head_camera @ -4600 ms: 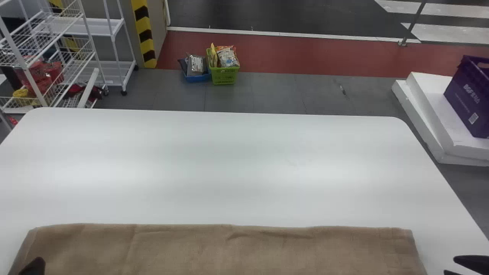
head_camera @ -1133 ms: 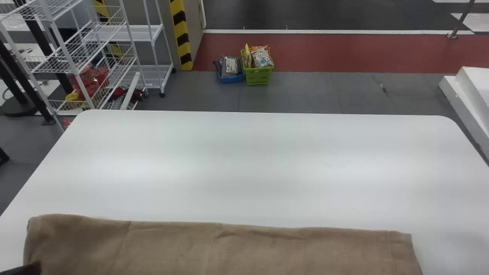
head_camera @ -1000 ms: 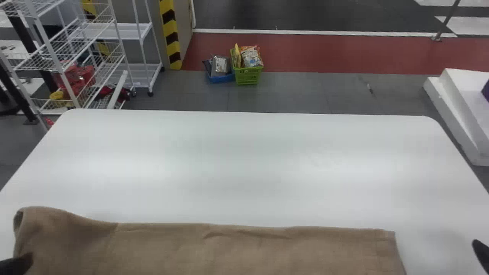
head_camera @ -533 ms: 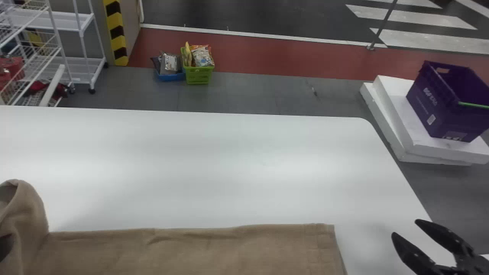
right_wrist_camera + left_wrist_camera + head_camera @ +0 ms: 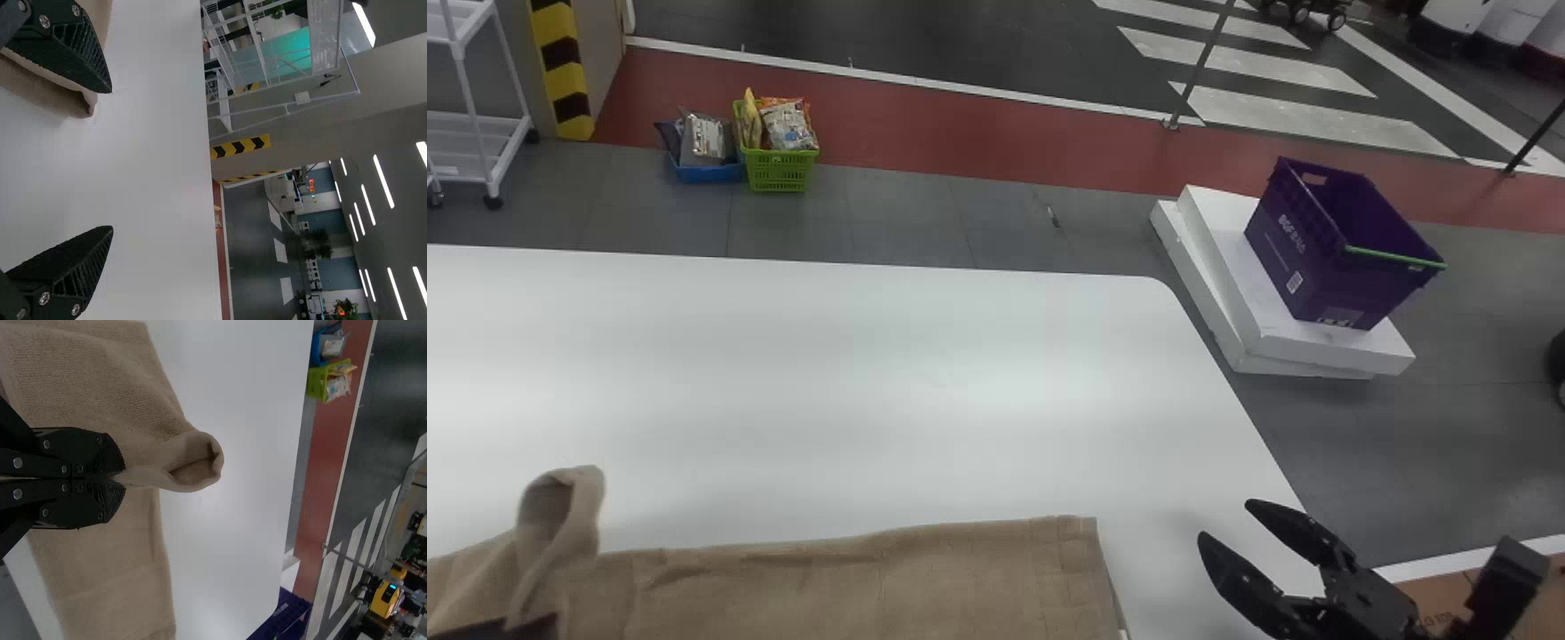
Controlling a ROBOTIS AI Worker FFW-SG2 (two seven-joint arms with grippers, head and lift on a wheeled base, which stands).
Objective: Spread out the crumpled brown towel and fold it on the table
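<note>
My left gripper (image 5: 511,627) is at the head view's bottom left, beside a raised loop of the brown towel (image 5: 854,591). Seen from the left wrist, this gripper (image 5: 123,477) is shut on the towel (image 5: 100,573), whose held edge bulges into a curled loop past the fingertips. The rest of the towel lies flat in a strip along the table's near side, with a squared right end. To the right of that end, my right gripper (image 5: 1224,521) stands open and holds nothing; in its wrist view the gripper (image 5: 111,160) has towel cloth (image 5: 40,93) behind one finger.
White table (image 5: 783,356) extends beyond the towel. Off its right edge, a purple crate (image 5: 1316,240) rests on white slabs (image 5: 1227,302). Green (image 5: 778,169) and blue (image 5: 707,171) baskets stand on the floor past the far edge, a white rack (image 5: 480,133) at far left.
The head view has swung right, bringing my right gripper and the crate further into view. My left gripper has lifted the towel's left part, which was flat earlier and now curls up in a loop.
</note>
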